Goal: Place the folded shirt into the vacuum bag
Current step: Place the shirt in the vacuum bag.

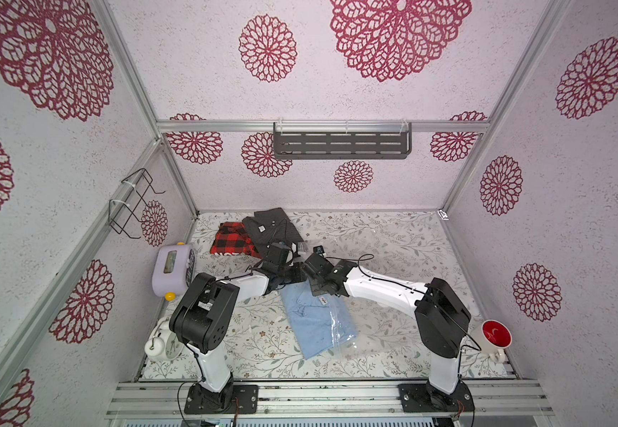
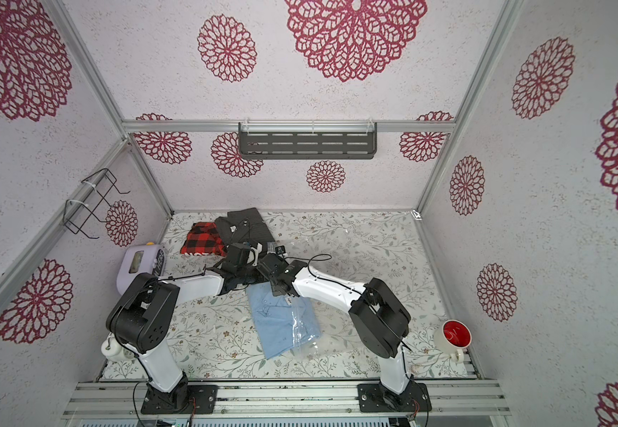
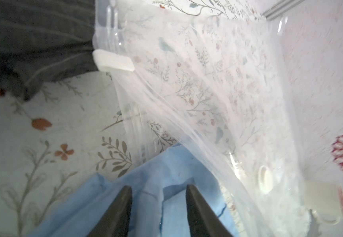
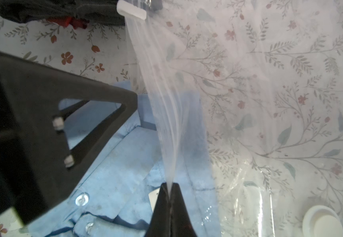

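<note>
The folded shirt [image 1: 309, 325] [image 2: 276, 327] is light blue and lies on the floral table mid-front. The vacuum bag [image 1: 340, 332] [image 4: 248, 82] is clear plastic and overlies the shirt's right side. It spreads toward the back right, and its round white valve cap [image 3: 266, 181] [image 4: 320, 223] is on its face. My right gripper [image 4: 169, 185] [image 1: 320, 292] is shut on an edge of the bag and holds that sheet up off the shirt [image 4: 115, 174]. My left gripper [image 3: 159, 186] [image 1: 294, 277] stands open just over the shirt's [image 3: 150, 170] far end, with nothing between its fingers.
A dark grey shirt [image 1: 274, 229] and a red plaid one [image 1: 233, 244] lie at the back left. A lilac box [image 1: 172, 266] and a white alarm clock [image 1: 163, 344] stand along the left edge. A red-lined mug [image 1: 494, 336] sits at the front right. The bag's white slider clip [image 3: 113, 61] is beside the grey shirt.
</note>
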You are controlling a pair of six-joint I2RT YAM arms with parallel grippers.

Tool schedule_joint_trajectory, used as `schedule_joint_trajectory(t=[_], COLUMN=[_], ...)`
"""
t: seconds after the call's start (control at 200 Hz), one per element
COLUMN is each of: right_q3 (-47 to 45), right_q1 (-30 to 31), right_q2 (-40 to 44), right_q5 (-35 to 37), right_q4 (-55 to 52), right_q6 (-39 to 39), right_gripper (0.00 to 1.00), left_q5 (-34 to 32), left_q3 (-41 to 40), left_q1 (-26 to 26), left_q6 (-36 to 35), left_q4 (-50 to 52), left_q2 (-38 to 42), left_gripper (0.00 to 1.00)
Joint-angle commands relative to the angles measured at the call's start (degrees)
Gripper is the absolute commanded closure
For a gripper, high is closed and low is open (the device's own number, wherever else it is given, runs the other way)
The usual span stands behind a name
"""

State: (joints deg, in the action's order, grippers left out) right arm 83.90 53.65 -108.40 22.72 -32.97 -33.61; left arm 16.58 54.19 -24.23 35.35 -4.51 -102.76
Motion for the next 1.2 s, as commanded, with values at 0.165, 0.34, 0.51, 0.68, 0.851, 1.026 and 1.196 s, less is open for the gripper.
schedule_joint_trajectory(t=[0.165, 0.34, 0.51, 0.68, 0.851, 1.026, 1.196], right_q3=[0.7, 0.3, -0.8, -0.3, 0.7, 1.3, 1.5], right_q1=[-0.5, -0.6, -0.3, 0.3, 0.8, 1.1, 1.3], right_q2=[1.1, 1.3, 1.3, 0.2, -0.7, -1.1, -1.4], right_q5=[1.2, 0.7, -1.6, -2.2, -2.6, -2.5, -2.2], right_q4=[0.2, 0.4, 2.9, 3.1, 3.1, 2.7, 2.4], right_q6=[-0.8, -0.9, -0.6, -0.5, -0.7, -0.8, -1.0], right_gripper=[1.0, 1.0, 1.0, 1.0, 1.0, 1.0, 1.0], left_q5=[-11.3, -16.1, -11.6, -7.0, -4.0, -0.5, -2.3], left_q3=[-5.9, -12.0, -20.0, -26.9, -29.8, -32.6, -32.7], left_q1=[0.0, 0.7, 0.8, 0.3, -3.3, -4.8, -7.3], left_q6=[1.8, 7.2, 13.3, 17.6, 21.8, 26.8, 29.2], left_q4=[10.7, 18.5, 18.2, 14.4, 7.0, -5.3, -10.5], left_q2=[16.0, 23.7, 28.3, 32.0, 31.0, 25.1, 20.3], left_gripper=[0.06, 0.01, 0.02, 0.06, 0.07, 0.1, 0.23])
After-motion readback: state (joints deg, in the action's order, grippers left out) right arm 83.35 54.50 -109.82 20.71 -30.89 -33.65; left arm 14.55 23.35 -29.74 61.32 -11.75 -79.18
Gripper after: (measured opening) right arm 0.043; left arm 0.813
